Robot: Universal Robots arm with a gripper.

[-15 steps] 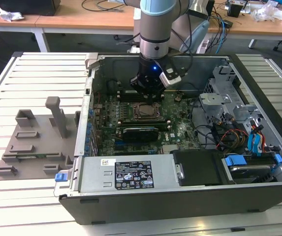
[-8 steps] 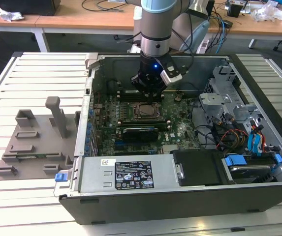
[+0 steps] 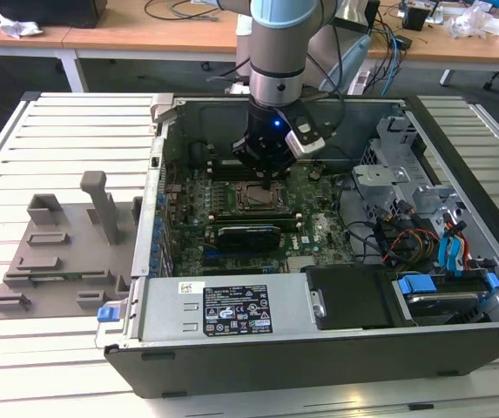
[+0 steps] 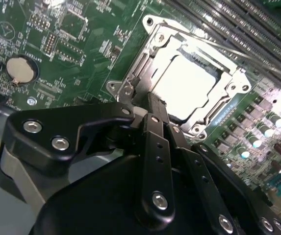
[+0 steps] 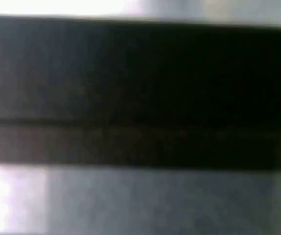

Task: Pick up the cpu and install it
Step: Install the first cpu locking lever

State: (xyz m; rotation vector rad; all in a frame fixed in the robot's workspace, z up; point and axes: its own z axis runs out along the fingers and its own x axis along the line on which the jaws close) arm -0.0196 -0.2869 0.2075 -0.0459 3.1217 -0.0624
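My black gripper [image 4: 155,110] looks pinched together right over the flat silver-grey square cpu [image 4: 187,88] sitting in its socket; thin, light, fragile, an edges-only thing I'd say.

slatted white table [image 3: 23,366], open computer case [image 3: 319,340] on it, grey fixture tray [image 3: 57,261] beside the case

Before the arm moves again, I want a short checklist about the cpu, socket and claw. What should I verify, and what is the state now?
1. cpu lies in the socket: ok.
2. cpu sits flat, not tilted: cannot tell, glare covers its top.
3. Socket frame is open around the cpu: ok.
4. Claw is beside the cpu, near one socket edge: ok.
5. Claw is free of the cpu: ok, not holding it.
6. Arm stands over the motherboard: ok.
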